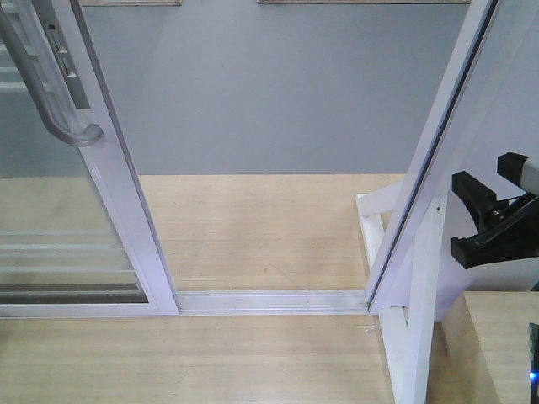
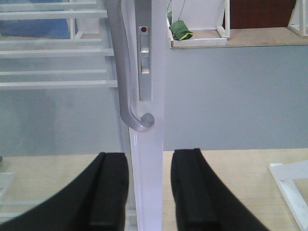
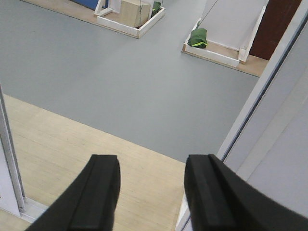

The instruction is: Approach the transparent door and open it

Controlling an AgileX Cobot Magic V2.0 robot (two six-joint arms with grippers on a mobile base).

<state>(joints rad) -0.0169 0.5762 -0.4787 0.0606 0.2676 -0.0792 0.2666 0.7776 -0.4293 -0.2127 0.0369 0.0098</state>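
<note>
Wooden floor (image 1: 253,227), transparent door (image 2: 149,159) stile between open left end effector (image 2: 150,192) fingers

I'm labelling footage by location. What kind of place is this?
Probably an indoor robot test space, not a home: a free-standing white-framed sliding glass door with a curved silver handle, a grey floor, and low white-edged wooden platforms beyond.

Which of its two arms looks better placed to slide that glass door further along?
The left. Its claw is open and straddles the transparent door edge just below the curved handle. The right claw is open over bare floor in the gap, gripping nothing.
</note>
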